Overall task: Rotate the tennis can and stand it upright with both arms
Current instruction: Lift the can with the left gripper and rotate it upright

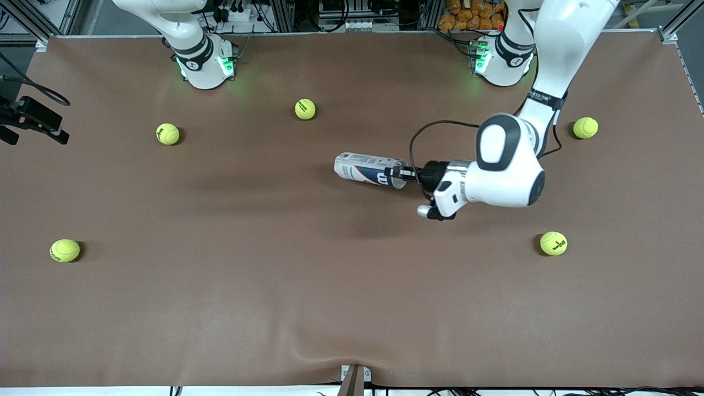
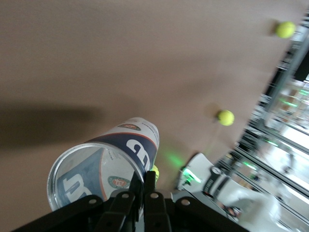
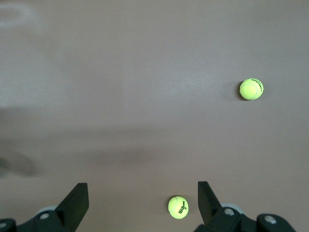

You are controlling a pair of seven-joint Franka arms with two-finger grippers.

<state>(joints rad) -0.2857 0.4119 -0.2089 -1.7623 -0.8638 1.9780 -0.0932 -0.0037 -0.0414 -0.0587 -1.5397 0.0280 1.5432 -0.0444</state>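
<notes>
Your slim clear plastic tennis can (image 1: 369, 170), white and dark-blue label, hangs on its side in the air well above the brown mat (image 1: 275, 275), open metal rim toward the left arm's end. The left gripper (image 1: 404, 174) is clamped thin on that rim wall, one finger (image 2: 150, 186) outside and the other apparently inside.

The right gripper (image 3: 143, 198) hangs spread wide and empty over two yellow-green tennis balls (image 3: 178, 207), well apart from the can; that arm waits.

Risk, as you tilt: a one-edge pinch on slick plastic may slip or let the can swing. Bring the right gripper in to steady it.
</notes>
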